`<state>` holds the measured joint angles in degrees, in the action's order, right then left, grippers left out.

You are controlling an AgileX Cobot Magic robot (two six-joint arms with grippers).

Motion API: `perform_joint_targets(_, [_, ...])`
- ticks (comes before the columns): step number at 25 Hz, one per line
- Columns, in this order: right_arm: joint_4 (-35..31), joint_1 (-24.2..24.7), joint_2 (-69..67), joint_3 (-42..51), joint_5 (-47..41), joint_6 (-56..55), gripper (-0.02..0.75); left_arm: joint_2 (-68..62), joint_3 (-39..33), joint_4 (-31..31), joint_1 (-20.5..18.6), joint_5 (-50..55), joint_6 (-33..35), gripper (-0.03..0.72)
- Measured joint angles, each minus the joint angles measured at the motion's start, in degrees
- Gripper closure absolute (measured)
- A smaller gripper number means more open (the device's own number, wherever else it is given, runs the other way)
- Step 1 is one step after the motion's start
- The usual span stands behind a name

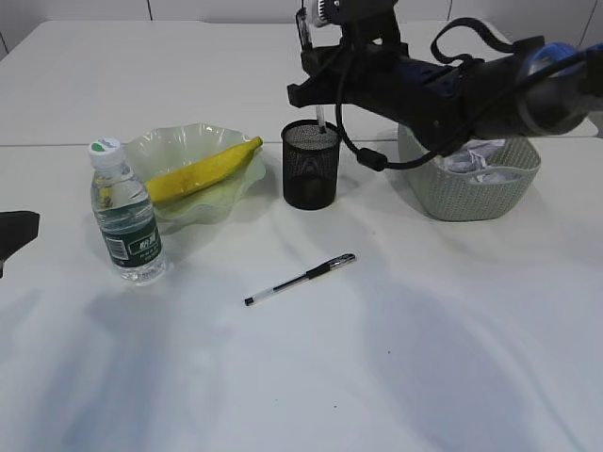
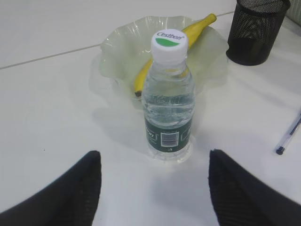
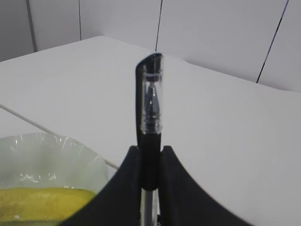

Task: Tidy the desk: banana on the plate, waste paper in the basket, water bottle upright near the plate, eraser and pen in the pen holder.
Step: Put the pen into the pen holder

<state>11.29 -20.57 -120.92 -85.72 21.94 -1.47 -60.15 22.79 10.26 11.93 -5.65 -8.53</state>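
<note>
My right gripper (image 1: 316, 85) (image 3: 151, 157) is shut on a black-capped pen (image 3: 151, 108), held upright with its lower end just above or inside the black mesh pen holder (image 1: 310, 169). A second pen (image 1: 300, 279) lies on the table in front of the holder. The banana (image 1: 203, 169) lies on the pale green plate (image 1: 160, 146). The water bottle (image 1: 127, 221) (image 2: 168, 103) stands upright beside the plate. My left gripper (image 2: 154, 155) is open and empty, just short of the bottle. No eraser shows.
A grey woven basket (image 1: 471, 193) with crumpled white paper (image 1: 476, 155) in it stands to the right of the holder, under my right arm. The pen holder (image 2: 256, 33) and the loose pen (image 2: 289, 136) also show in the left wrist view.
</note>
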Motion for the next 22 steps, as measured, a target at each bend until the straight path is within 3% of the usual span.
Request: perform_joint_targets(22, [1.90, 0.00, -6.24, -3.00, 3.79, -0.57, 0.696, 0.00, 0.00, 0.71, 0.00, 0.00, 0.00, 0.181])
